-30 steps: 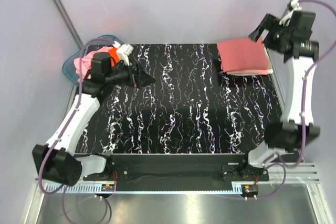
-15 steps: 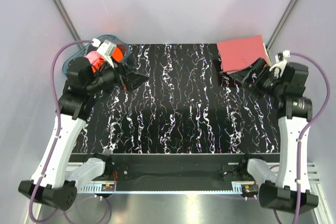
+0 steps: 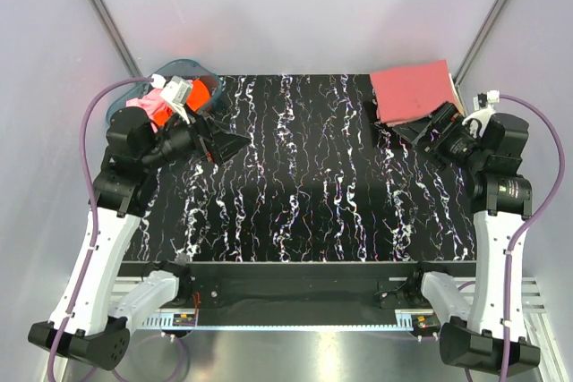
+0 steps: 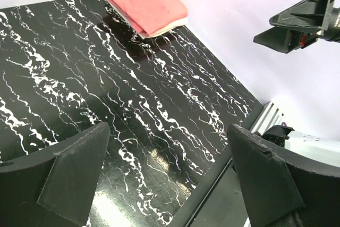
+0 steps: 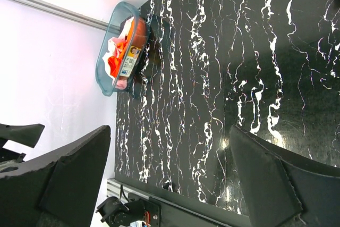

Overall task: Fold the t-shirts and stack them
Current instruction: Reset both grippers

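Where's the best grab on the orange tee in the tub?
Probably a raised fold on top of the orange tee, which lies crumpled in the tub. Come from straight above: the tub walls block the sides, and a loose fold should pinch easily.

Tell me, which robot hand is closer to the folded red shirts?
Right. The right gripper hangs just beside the folded red shirts; the left gripper is far across the table, by the teal tub.
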`<action>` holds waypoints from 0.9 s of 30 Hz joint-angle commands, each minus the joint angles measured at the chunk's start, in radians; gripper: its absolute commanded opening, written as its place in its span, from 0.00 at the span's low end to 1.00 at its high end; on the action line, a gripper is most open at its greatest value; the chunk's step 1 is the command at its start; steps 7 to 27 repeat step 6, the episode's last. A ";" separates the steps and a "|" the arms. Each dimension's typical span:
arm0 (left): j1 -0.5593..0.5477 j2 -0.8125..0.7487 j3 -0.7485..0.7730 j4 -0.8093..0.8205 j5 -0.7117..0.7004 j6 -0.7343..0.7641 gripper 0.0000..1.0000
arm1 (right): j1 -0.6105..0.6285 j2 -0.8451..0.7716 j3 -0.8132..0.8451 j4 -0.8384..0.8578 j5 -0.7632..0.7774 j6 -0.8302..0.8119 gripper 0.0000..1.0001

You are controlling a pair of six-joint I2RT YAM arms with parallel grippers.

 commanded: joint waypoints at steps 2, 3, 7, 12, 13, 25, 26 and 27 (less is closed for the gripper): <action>0.004 -0.019 0.010 0.015 -0.023 0.005 0.99 | 0.003 -0.012 0.029 0.045 -0.033 0.003 1.00; 0.005 -0.021 0.009 0.013 -0.026 0.005 0.99 | 0.003 -0.015 0.029 0.045 -0.036 0.003 1.00; 0.004 -0.023 0.007 0.012 -0.029 0.002 0.99 | 0.003 -0.028 0.029 0.044 -0.029 0.014 1.00; 0.004 -0.023 0.007 0.012 -0.029 0.002 0.99 | 0.003 -0.028 0.029 0.044 -0.029 0.014 1.00; 0.004 -0.023 0.007 0.012 -0.029 0.002 0.99 | 0.003 -0.028 0.029 0.044 -0.029 0.014 1.00; 0.004 -0.023 0.007 0.012 -0.029 0.002 0.99 | 0.003 -0.028 0.029 0.044 -0.029 0.014 1.00; 0.004 -0.023 0.007 0.012 -0.029 0.002 0.99 | 0.003 -0.028 0.029 0.044 -0.029 0.014 1.00; 0.004 -0.023 0.007 0.012 -0.029 0.002 0.99 | 0.003 -0.028 0.029 0.044 -0.029 0.014 1.00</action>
